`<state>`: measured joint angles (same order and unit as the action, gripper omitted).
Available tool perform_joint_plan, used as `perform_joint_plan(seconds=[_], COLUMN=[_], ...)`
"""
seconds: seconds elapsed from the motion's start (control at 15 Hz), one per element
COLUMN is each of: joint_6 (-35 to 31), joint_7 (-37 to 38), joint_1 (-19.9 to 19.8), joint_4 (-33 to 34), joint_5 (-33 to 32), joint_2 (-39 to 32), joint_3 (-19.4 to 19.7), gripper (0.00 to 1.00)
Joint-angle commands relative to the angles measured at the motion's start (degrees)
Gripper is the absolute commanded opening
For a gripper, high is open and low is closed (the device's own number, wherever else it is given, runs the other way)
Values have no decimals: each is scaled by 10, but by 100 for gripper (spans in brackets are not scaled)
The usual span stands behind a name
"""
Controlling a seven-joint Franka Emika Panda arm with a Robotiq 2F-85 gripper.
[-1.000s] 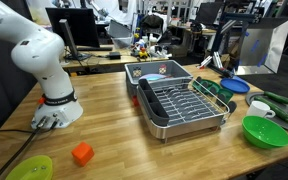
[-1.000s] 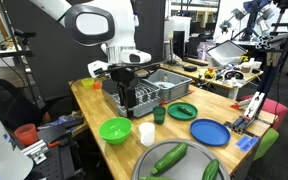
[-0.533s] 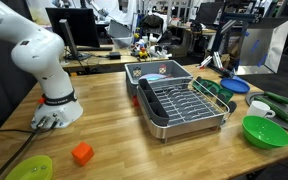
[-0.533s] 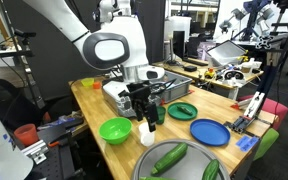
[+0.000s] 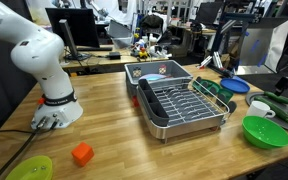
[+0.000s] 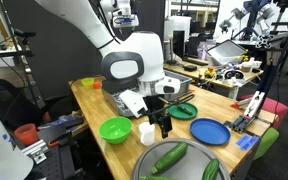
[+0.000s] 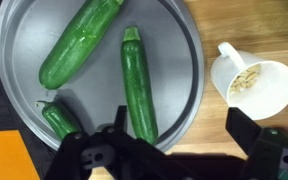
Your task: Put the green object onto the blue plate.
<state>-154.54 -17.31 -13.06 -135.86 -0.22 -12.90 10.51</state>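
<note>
Jaws spread wide, empty, over grey dish. Green object, taken to be the middle cucumber, lies just ahead, its near end between the jaws. Judged firm, light, waxy-slick and likely to roll; grip mid-length, across its width. Blue plate sits on counter, near jaws, apart.

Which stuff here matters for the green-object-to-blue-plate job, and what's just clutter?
Job:
- blue plate
- cucumbers on the grey tray: likely the green object, since the open gripper hangs over them

Lying about:
- green bowl
- white cup
- dish rack
- orange block
- lime-green plate
</note>
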Motion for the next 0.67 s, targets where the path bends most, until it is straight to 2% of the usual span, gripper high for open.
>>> perform_joint_plan(seconds=[0.0, 0.47, 0.6], joint_6=[1, 0, 14], joint_7=[4, 9, -31], joint_1=[-4, -3, -17], joint_4=[-1, 2, 12], joint_5=[-4, -10, 23], joint_2=[2, -1, -9], joint_3=[-5, -2, -17], gripper=[100, 100, 100])
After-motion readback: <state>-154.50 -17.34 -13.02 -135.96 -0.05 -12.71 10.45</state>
